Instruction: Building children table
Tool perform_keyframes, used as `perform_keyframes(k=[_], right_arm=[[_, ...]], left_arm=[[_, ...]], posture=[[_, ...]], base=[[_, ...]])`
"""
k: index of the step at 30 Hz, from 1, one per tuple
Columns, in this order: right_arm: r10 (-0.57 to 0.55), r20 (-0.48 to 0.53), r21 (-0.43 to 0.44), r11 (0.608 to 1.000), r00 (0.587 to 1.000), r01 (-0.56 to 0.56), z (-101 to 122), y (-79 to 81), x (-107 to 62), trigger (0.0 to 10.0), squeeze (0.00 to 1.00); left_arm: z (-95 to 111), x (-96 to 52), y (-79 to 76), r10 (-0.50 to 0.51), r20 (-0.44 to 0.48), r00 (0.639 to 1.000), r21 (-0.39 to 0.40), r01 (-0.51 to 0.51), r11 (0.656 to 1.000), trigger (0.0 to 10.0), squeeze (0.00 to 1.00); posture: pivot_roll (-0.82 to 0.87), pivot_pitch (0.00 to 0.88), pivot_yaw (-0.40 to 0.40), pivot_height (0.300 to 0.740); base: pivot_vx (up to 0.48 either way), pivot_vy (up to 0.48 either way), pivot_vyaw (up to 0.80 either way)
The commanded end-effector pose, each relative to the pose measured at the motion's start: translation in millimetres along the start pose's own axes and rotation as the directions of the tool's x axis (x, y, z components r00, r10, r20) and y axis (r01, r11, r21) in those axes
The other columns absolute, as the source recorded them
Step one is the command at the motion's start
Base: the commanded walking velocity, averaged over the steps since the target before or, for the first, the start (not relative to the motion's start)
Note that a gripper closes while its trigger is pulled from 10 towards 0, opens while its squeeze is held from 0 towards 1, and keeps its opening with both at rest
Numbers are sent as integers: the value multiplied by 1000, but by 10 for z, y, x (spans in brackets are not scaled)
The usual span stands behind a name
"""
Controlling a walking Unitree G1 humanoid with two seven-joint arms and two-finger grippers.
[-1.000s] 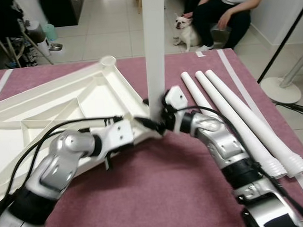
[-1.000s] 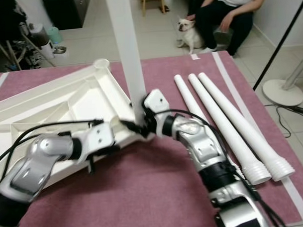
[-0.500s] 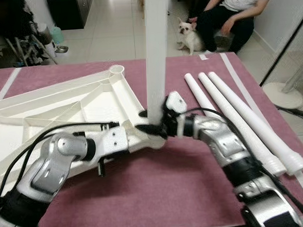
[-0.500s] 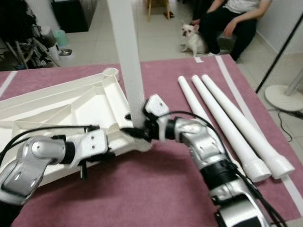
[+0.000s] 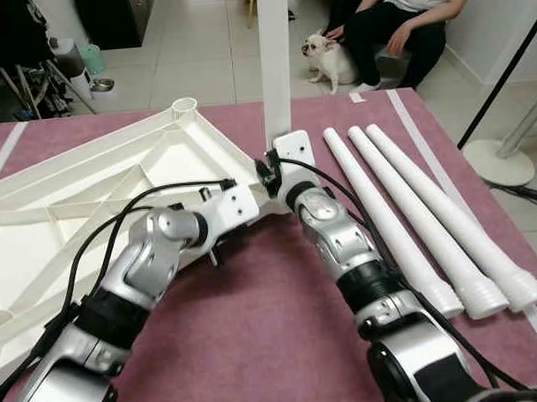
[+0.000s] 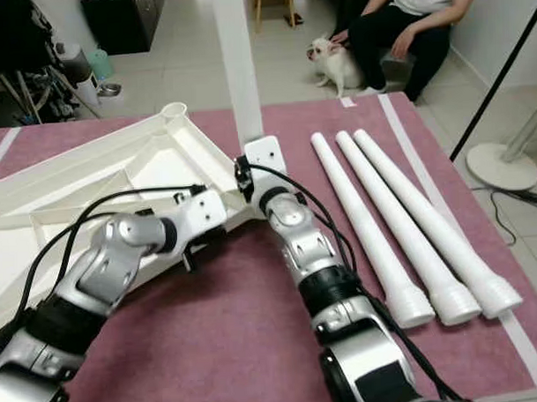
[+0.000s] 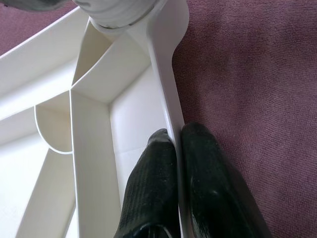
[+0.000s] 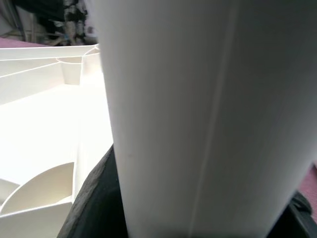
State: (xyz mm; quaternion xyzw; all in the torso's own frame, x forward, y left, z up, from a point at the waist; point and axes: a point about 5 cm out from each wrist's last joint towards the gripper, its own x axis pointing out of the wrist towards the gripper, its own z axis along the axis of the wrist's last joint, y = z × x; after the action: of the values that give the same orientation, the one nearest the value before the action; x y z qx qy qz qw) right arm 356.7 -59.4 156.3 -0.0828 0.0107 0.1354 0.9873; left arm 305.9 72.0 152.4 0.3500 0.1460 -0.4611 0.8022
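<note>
The white table top (image 5: 100,185) lies upside down on a maroon mat, ribs facing up. One white leg (image 5: 275,68) stands upright in its near right corner socket. My right gripper (image 5: 269,168) is shut on the base of this leg; in the right wrist view the leg (image 8: 198,109) sits between the black fingers (image 8: 94,198). My left gripper (image 7: 177,135) is shut on the table top's rim (image 7: 168,94) just beside that corner, one finger inside the wall and one outside. Three more white legs (image 5: 423,213) lie side by side on the mat to the right.
A person (image 5: 395,25) sits beyond the mat's far edge with a small dog (image 5: 323,58) beside them. A fan base (image 5: 492,158) and a black pole (image 5: 502,69) stand at the right. Bare mat (image 5: 256,343) lies between my arms and the near edge.
My right forearm has swung in from the right and the wrist has turned around the upright leg. The leg stays upright, and the left gripper keeps its hold on the rim. The camera has hardly shifted.
</note>
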Motion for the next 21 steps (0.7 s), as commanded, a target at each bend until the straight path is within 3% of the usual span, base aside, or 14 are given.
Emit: perform_keyframes(k=[1, 8, 9, 10, 12, 13, 16, 21], right_arm=[[45, -77, -34, 998, 996, -48, -166, 194, -10, 10000, 0], [107, 6, 0, 994, 994, -107, -135, 222, -58, 10000, 63], [123, 16, 6, 992, 992, -123, -149, 235, -83, 10000, 1000], [149, 26, 9, 989, 989, -149, -163, 252, -113, 10000, 945], [178, 38, 11, 984, 983, -178, -180, 272, -146, 10000, 945], [195, 49, 15, 981, 980, -195, -188, 278, -170, 10000, 0], [245, 80, 27, 968, 966, -248, -201, 282, -232, 10000, 0], [320, 128, 46, 943, 939, -328, -181, 244, -321, 10000, 0]], left_arm=[[492, -60, 75, 116, 194, 974, 130, -142, 981, 10000, 0], [367, -106, -10, 82, 190, 978, 115, -105, 988, 10000, 0], [330, -101, -50, 72, 193, 979, 105, -94, 990, 10000, 0], [290, -91, -85, 70, 195, 978, 98, -91, 991, 10000, 0], [245, -80, -123, 69, 198, 978, 92, -88, 992, 10000, 0], [204, -67, -138, 76, 198, 977, 82, -94, 992, 10000, 0], [132, -36, -169, 92, 206, 974, 31, -101, 994, 10000, 0], [67, -36, -210, 87, 205, 975, 11, -91, 996, 10000, 0]], posture=[[91, 0, 77, 740], [93, 0, 70, 740], [93, 0, 66, 740], [93, 0, 63, 740], [93, 0, 63, 740], [91, 1, 66, 740], [89, 0, 69, 740], [80, 0, 78, 740]], base=[[0, 0, 0], [0, 0, 0], [0, 0, 0], [0, 0, 0], [0, 0, 0], [0, 0, 0], [0, 0, 0], [0, 0, 0]])
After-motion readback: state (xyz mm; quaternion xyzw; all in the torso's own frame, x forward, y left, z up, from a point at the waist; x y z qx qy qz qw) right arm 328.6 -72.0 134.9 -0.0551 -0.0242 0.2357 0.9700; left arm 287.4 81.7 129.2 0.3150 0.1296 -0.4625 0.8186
